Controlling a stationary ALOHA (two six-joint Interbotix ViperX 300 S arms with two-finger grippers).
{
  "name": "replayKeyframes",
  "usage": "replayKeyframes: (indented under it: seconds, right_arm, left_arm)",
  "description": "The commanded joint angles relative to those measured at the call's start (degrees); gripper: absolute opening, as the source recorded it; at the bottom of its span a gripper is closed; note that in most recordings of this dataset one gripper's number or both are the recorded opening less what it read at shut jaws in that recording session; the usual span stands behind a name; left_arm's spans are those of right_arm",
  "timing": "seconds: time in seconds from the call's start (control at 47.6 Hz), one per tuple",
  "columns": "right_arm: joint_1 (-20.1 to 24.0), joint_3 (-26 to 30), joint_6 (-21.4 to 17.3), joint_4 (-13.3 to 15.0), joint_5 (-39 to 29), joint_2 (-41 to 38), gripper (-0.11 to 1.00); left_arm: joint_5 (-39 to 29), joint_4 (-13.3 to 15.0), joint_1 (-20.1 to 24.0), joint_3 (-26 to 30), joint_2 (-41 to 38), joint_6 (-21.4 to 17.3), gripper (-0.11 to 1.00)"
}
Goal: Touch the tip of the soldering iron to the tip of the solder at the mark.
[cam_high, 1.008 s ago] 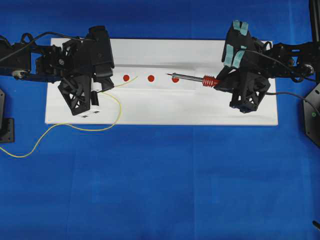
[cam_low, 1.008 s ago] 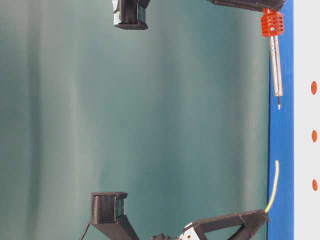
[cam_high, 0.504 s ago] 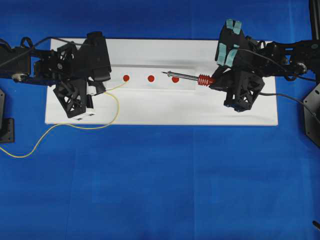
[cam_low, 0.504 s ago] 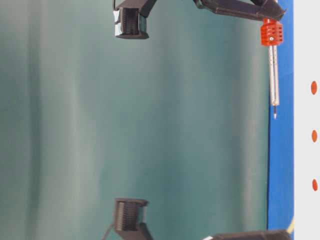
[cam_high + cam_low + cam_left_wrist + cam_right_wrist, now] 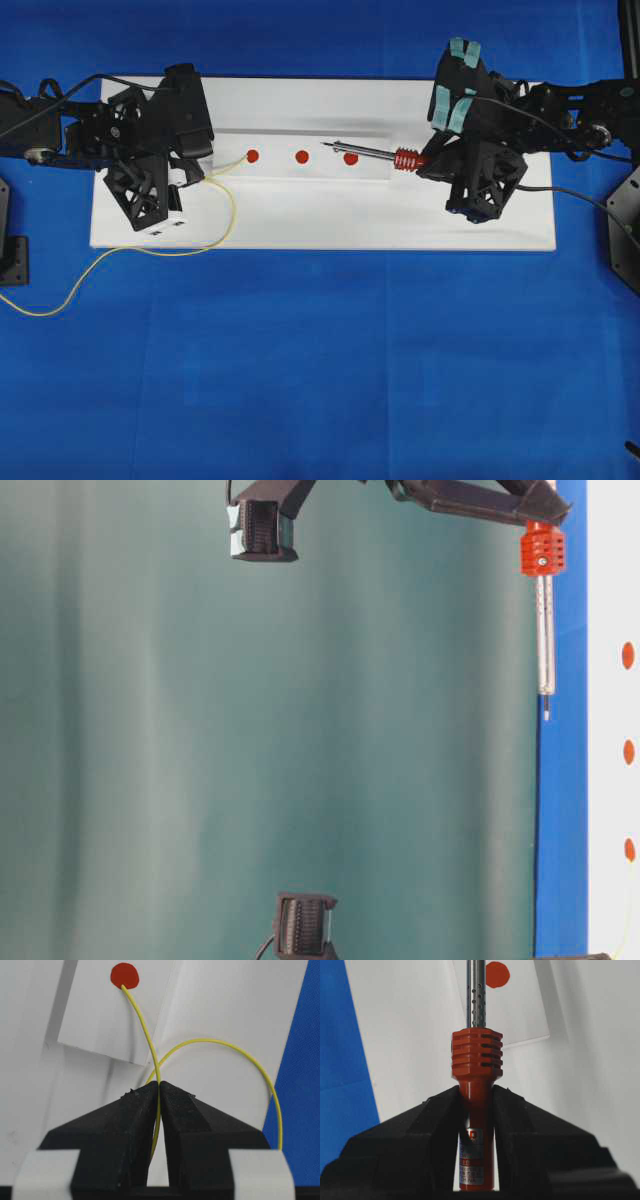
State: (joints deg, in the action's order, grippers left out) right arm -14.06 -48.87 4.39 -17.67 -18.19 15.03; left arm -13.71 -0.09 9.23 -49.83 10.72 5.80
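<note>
Landmark: the row of 3 red marks [image 5: 301,156] on the white board [image 5: 320,225]. The solder [image 5: 145,1030] is clamped in the left gripper [image 5: 192,172] – jaws together on the wire – and its free end points right, its tip at the left-most mark. The soldering iron [image 5: 375,154], jaws of the right gripper [image 5: 430,165] clamped on its red handle, lies lengthwise along the row, tip pointing left, its shaft passing the right-most mark and only the tip reaching into the gap toward the middle one. The iron probably has to travel left along its own axis – the right arm carries it.
</note>
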Motion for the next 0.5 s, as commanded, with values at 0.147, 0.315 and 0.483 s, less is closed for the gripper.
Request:
replayKeyframes:
  seconds: [0.147,0.315,0.483]
  right_arm:
    - [-0.18,2.29,0.09,0.09,0.44,-0.35,0.06]
    - [0.0,4.92,0.18,0.09,-0.09,-2.81,0.06]
    - [0.09,8.7,0.18,0.88,-1.76,-6.68,0.06]
  left_arm:
    - [0.18,0.0,-0.09,1.67,-0.18,0.0,0.03]
    - [0.0,-0.09,-0.09,1.76,-0.18,0.0,0.03]
    - [-0.18,0.0,-0.09,1.76,-0.18,0.0,0.03]
